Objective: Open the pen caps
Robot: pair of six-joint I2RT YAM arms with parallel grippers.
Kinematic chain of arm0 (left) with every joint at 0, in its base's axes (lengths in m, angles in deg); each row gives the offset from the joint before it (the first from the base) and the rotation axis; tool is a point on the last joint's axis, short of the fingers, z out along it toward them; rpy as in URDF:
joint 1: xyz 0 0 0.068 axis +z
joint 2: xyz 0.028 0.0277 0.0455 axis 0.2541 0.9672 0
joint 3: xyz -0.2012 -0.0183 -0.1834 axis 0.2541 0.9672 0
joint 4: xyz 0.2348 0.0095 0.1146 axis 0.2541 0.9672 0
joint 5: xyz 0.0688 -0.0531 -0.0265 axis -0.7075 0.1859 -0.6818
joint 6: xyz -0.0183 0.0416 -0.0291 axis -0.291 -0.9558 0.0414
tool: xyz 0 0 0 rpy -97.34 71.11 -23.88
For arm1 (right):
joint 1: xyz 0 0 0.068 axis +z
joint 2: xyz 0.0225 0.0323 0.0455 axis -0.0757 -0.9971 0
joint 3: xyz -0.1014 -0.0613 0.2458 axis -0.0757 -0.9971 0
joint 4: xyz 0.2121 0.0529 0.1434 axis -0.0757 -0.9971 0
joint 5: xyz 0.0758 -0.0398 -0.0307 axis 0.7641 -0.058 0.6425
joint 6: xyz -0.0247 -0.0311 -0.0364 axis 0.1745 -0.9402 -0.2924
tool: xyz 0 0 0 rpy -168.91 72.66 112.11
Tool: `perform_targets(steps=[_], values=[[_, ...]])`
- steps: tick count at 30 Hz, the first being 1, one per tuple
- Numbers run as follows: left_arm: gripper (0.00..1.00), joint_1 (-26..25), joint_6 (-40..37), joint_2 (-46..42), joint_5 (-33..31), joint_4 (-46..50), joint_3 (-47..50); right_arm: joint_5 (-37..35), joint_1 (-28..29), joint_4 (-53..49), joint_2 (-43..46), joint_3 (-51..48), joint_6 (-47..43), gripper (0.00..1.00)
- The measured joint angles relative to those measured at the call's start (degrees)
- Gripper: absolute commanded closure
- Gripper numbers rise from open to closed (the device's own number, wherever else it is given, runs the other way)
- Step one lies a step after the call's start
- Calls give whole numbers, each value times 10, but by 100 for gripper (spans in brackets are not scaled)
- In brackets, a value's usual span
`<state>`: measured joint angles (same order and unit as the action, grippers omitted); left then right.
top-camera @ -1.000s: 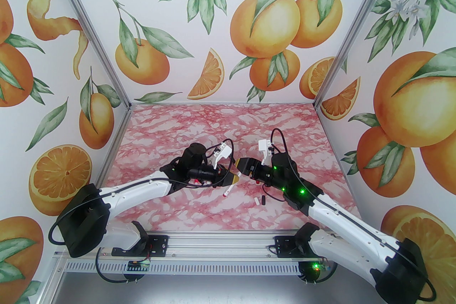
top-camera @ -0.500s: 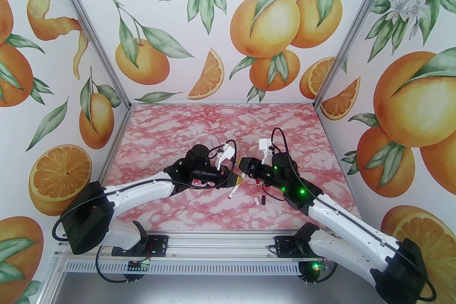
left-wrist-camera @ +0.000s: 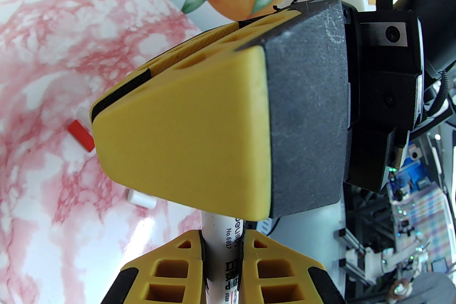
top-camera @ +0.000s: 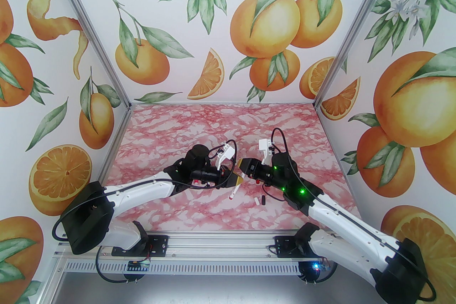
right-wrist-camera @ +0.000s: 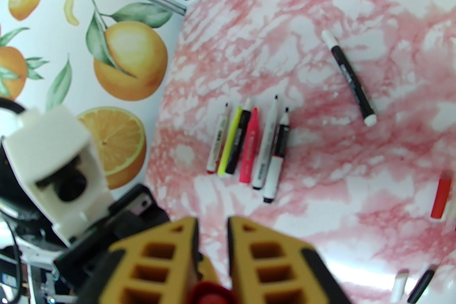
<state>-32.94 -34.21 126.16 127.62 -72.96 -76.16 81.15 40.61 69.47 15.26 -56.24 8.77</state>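
In the top view my left gripper [top-camera: 239, 181] is shut on a white pen [top-camera: 233, 191], whose red-tipped end hangs down toward the table. The left wrist view has that white barrel [left-wrist-camera: 222, 252] clamped between the left fingers. My right gripper [top-camera: 241, 164] meets the left one tip to tip above mid-table. In the right wrist view its fingers [right-wrist-camera: 213, 224] are shut on a red pen cap [right-wrist-camera: 210, 293] at the pen's upper end. Loose caps lie on the table: red [left-wrist-camera: 81, 135], white [left-wrist-camera: 141, 198], another red [right-wrist-camera: 441, 198], and a white [top-camera: 256, 201] and black [top-camera: 263, 200] pair.
A row of several uncapped pens [right-wrist-camera: 249, 149] lies side by side on the pink marbled table [top-camera: 199, 124], under the left arm. A black pen [right-wrist-camera: 351, 78] lies alone farther off. Orange-print walls close in the left, back and right sides.
The right gripper's jaws have closed on the cap. The left arm shifted slightly right with the pen, toward the right gripper, then held still.
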Motion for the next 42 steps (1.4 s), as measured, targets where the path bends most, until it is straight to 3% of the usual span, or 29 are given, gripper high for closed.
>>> perform_targets(steps=[4,12,15,20,24,33,42], values=[[68,-1,1,0,-1,-2,0,-1,0,0,0,1,0,84],[67,-15,5,3,-4,-15,0,-1,0,0,1,3,5,85],[70,-16,12,8,-3,-22,0,-1,0,1,3,3,7,85],[88,-18,10,9,-8,-24,0,-7,0,0,11,3,13,86],[90,-23,-3,9,-24,-24,0,-23,1,-6,16,3,19,86],[95,-80,-79,8,-170,72,-41,-85,4,-66,31,3,45,89],[96,-137,-131,30,-299,129,-100,-95,-32,-148,46,31,61,89]])
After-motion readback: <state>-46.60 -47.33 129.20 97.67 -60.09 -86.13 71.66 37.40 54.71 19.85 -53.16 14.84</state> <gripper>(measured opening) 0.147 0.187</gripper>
